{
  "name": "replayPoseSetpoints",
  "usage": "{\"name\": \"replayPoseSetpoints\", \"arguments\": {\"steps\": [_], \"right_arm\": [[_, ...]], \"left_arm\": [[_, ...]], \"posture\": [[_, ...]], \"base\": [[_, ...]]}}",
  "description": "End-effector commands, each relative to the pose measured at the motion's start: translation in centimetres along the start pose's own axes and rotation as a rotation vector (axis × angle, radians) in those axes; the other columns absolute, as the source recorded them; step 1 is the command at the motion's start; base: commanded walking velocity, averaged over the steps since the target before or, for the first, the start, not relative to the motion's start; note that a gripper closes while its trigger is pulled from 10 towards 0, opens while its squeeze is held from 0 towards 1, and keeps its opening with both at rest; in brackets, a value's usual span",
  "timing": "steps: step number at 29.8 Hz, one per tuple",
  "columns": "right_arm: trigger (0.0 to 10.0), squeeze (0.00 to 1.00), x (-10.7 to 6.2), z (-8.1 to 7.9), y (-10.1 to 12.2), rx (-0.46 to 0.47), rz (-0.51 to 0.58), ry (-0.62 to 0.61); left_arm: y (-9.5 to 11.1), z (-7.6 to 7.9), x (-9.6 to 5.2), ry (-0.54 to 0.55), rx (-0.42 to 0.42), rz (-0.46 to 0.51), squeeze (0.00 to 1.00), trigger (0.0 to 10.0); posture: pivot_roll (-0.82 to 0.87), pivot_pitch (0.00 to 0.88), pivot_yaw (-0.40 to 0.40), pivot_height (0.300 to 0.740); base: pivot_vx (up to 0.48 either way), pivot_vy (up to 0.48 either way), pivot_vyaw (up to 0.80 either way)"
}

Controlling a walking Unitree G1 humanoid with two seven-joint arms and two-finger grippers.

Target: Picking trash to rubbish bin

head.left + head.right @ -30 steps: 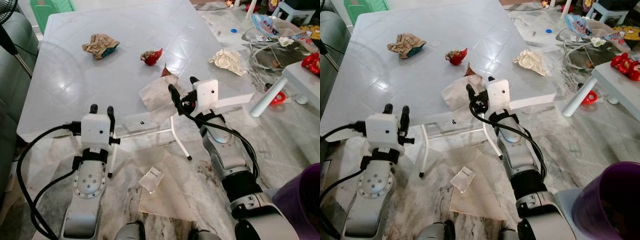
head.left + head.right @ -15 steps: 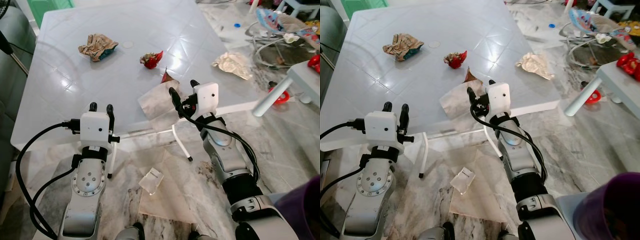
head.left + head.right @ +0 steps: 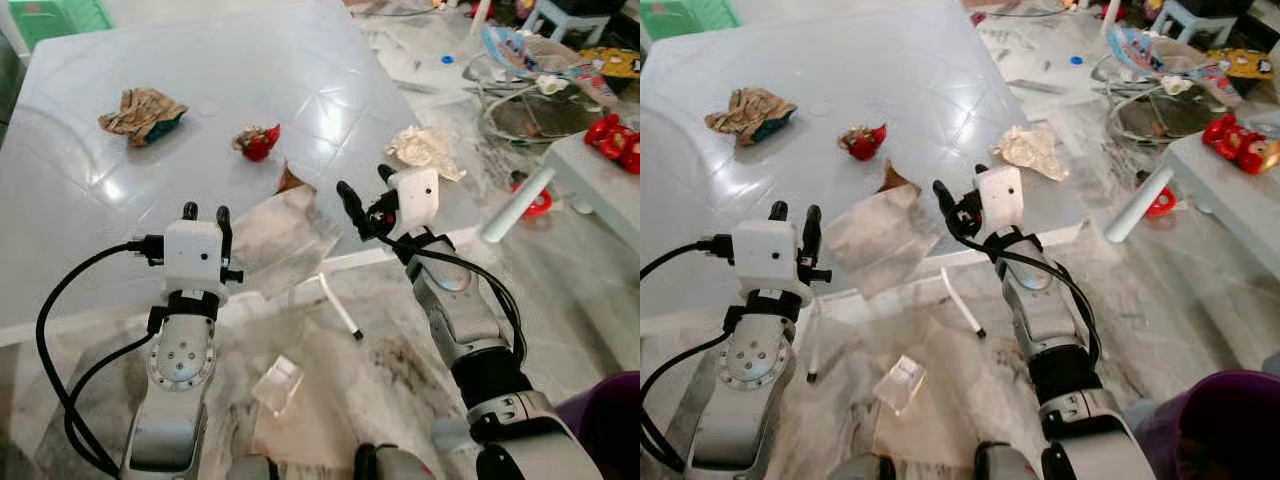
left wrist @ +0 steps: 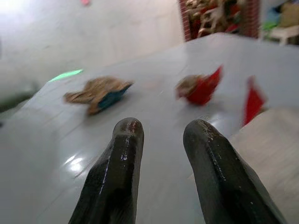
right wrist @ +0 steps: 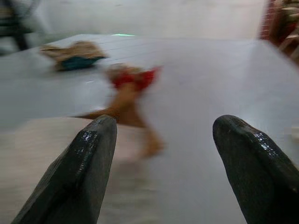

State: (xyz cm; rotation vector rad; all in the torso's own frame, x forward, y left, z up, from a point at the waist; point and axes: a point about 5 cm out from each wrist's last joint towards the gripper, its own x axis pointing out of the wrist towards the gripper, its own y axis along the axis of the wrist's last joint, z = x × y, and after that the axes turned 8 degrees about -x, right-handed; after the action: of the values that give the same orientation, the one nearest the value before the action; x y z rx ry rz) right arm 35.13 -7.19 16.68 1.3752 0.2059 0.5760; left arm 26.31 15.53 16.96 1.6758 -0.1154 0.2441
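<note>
White counter (image 3: 150, 110) carries the trash: a flat paper sheet (image 3: 275, 232) at its near edge, crumpled wrappers beyond. Right end effector (image 3: 362, 192), spread wide, should descend squarely over the sheet; left end effector (image 3: 203, 213) waits narrow.

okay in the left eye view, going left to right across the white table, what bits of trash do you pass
Brown and teal crumpled wrapper → red crumpled wrapper → flat sheet of paper at the near edge → crumpled silvery wrapper near the right edge.
</note>
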Motion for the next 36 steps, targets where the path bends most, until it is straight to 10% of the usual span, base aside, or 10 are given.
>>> {"name": "replayPoseSetpoints", "arguments": {"steps": [1, 32, 34, 35, 36], "right_arm": [[10.0, 0.00, -0.2, -0.2, -0.1, 0.016, -0.002, 0.024], [10.0, 0.00, 0.5, -4.6, -3.8, 0.139, -0.174, 0.287], [8.4, 0.00, 0.5, -5.1, -4.1, 0.152, -0.185, 0.303], [0.0, 0.00, 0.4, -5.2, -4.2, 0.155, -0.186, 0.306], [0.0, 0.00, 0.3, -5.5, -4.4, 0.165, -0.189, 0.317]], "left_arm": [[-0.2, -0.3, -0.3, 0.021, 0.019, -0.013, 0.00, 10.0], [-2.9, -2.2, -5.8, 0.098, 0.135, -0.169, 0.00, 10.0], [-2.8, -2.1, -5.8, 0.097, 0.132, -0.167, 0.00, 10.0], [-2.8, -2.1, -5.8, 0.097, 0.130, -0.166, 0.00, 10.0], [-2.7, -2.0, -5.8, 0.097, 0.128, -0.164, 0.00, 10.0]], "posture": [[0.10, 0.179, 0.000, 0.740], [0.16, 0.213, -0.035, 0.740], [0.16, 0.211, -0.038, 0.740], [0.16, 0.211, -0.040, 0.740], [0.17, 0.211, -0.041, 0.740]], "base": [[0.000, 0.000, 0.00], [0.000, 0.000, 0.00], [0.000, 0.000, 0.00], [0.000, 0.000, 0.00], [0.000, 0.000, 0.00]]}}
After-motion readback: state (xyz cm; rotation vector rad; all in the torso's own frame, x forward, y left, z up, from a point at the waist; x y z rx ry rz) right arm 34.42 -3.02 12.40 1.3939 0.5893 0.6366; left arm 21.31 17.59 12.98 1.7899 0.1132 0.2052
